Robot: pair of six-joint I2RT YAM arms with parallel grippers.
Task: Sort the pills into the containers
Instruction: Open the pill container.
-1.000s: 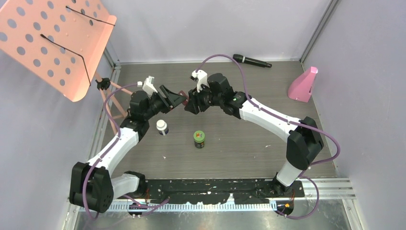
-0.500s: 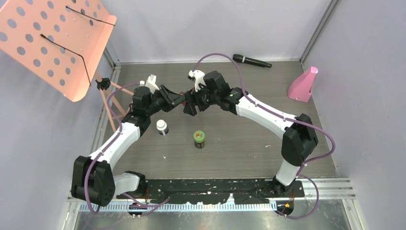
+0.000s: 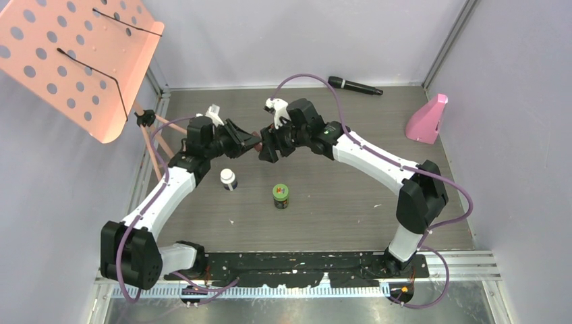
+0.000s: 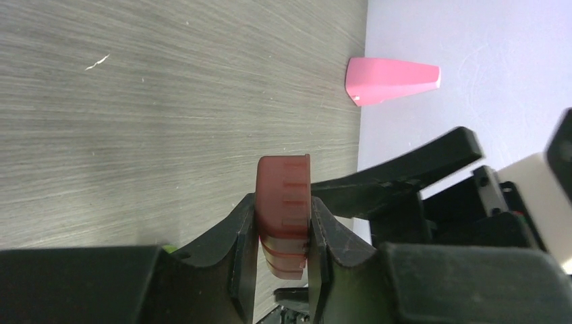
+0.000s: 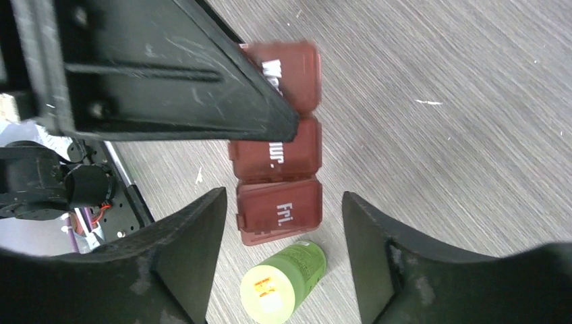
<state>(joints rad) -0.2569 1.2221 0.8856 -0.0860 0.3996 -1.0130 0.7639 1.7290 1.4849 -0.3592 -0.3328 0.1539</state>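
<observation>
1. Two claws meet in mid-air over the table (image 3: 351,202). The left gripper (image 4: 282,233) is pinched narrow on the edge of the brown weekly pill case (image 4: 284,185) and holds it clear of the wood. We judge this is so the other arm can get at its lids.
2. The right gripper (image 5: 280,202) is spread wide. The "Fri." cell of the case sits between its two fingers and touches neither. We read this as a line-up on that end cell, either to flip its lid or to steady it.
3. The green-lidded bottle (image 5: 283,283) stands on the table below the right claw, just past the free end of the case in that view. The dark-labelled bottle with white cap (image 3: 229,179) stands on the base side of the left claw, well apart from both sets of fingers. Both seem parked within reach for later.
4. We see no loose pills in any view, and we cannot tell whether the case holds any.
5. The left finger covers part of the case, so only "Fri." reads whole, with "…ur." and the start of "We…" beside it. We cannot count the cells or tell whether the lids are latched.
6. From above, the case is only a reddish sliver between the two claws.
</observation>
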